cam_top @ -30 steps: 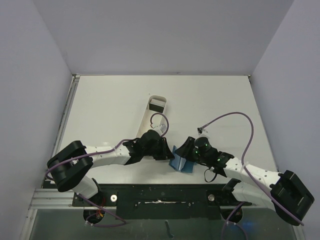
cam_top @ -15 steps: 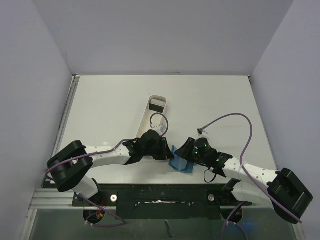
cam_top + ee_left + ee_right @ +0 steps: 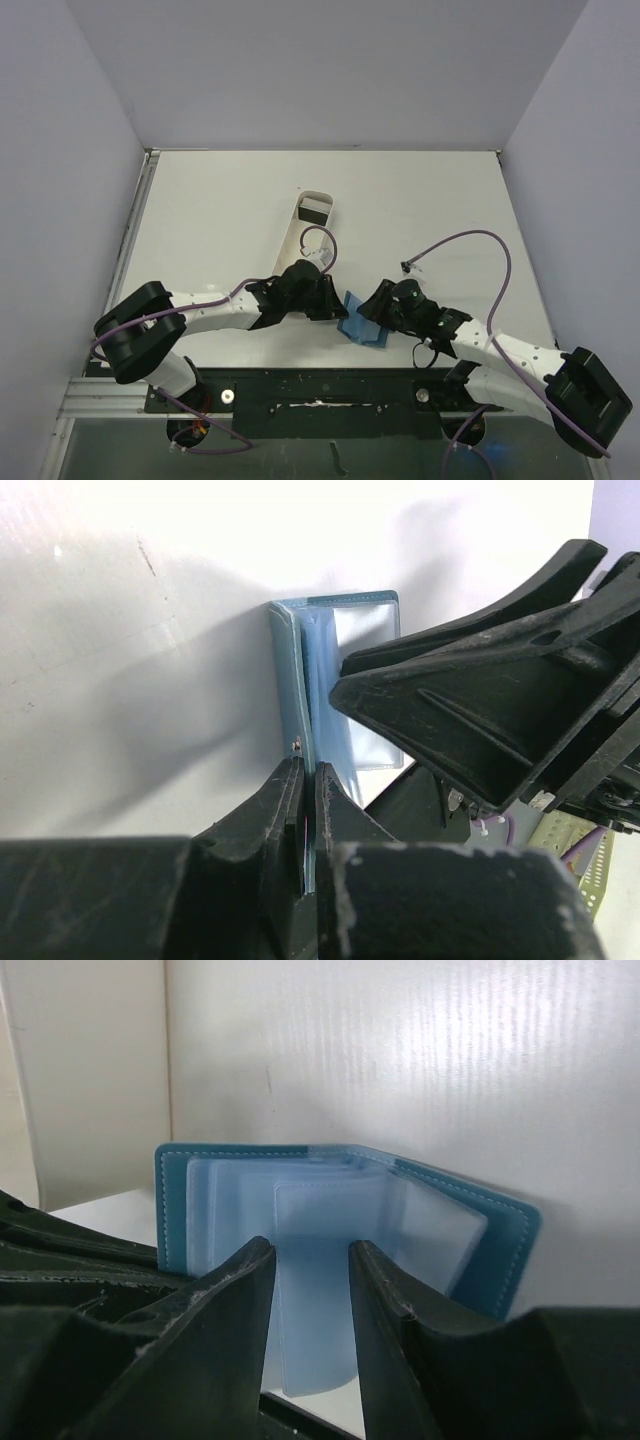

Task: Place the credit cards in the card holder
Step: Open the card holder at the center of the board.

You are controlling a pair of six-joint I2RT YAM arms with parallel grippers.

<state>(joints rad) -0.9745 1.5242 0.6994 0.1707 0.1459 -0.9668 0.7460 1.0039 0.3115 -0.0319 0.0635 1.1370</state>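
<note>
Count of the things in view gives one card holder (image 3: 364, 327), one long white tray (image 3: 291, 245), two robot arms, namely the left arm (image 3: 215, 315) and the right arm (image 3: 505, 352), and two purple cables (image 3: 470, 238). Any brand or writing on them is too small for me to read. The card holder is teal-blue outside and lighter blue inside. It stands open on its edge on the white table (image 3: 200, 220), close to the near edge and about in the middle, between the two grippers. The left gripper (image 3: 308, 785) is clenched on the left teal cover, which sits pinched between its two fingertips. The right gripper (image 3: 310, 1270) reaches in from the right with its jaws partly apart, and several clear pockets (image 3: 330, 1215) fan out beyond the gap; whether its fingers touch a pocket I cannot tell. The tray lies slanted, farther on the table and apart from the card holder. One dark grey card (image 3: 316, 211) lies in its far end.
</note>
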